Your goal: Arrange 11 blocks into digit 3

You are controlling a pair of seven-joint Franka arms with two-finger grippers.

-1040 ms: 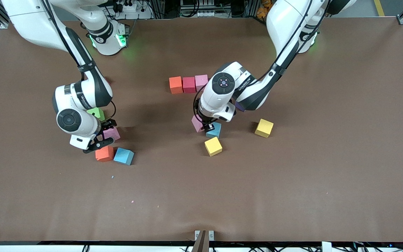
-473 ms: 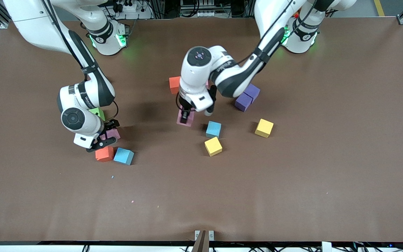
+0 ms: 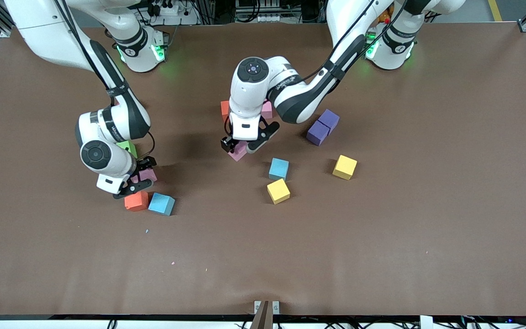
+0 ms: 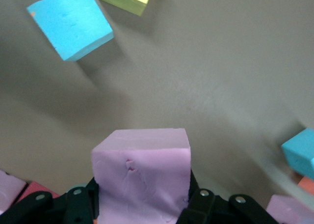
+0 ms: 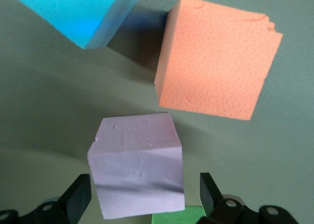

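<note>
Pink cube held aloft by left gripper; right gripper's fingers wide around another

Left gripper (image 3: 241, 147) over the bench (image 3: 381, 237), just on the camera side of the started row; fingers (image 4: 206, 204) clamped on a pink block (image 4: 142, 177), lifted clear of the surface. Started row mostly hidden under the left arm: orange block (image 3: 224, 108) and pink row block (image 3: 267, 109) partly showing, red not discernible in the front view.

Right gripper (image 3: 139, 176) low at the right arm's end of the bench; fingers (image 5: 78, 197) spread wide on either side of a second pink block (image 5: 137, 177), not pressing it. Green block (image 3: 127, 147) just beside, farther from the camera. Orange loose block (image 3: 136, 201) and blue block (image 3: 161, 204) touching, nearer the camera.

Mid-bench: second blue block (image 3: 279, 169) with yellow block (image 3: 278, 191) just nearer the camera; second yellow block (image 3: 344, 167) toward the left arm's end. Two purple cubes (image 3: 323, 126) touching, farther from the camera
</note>
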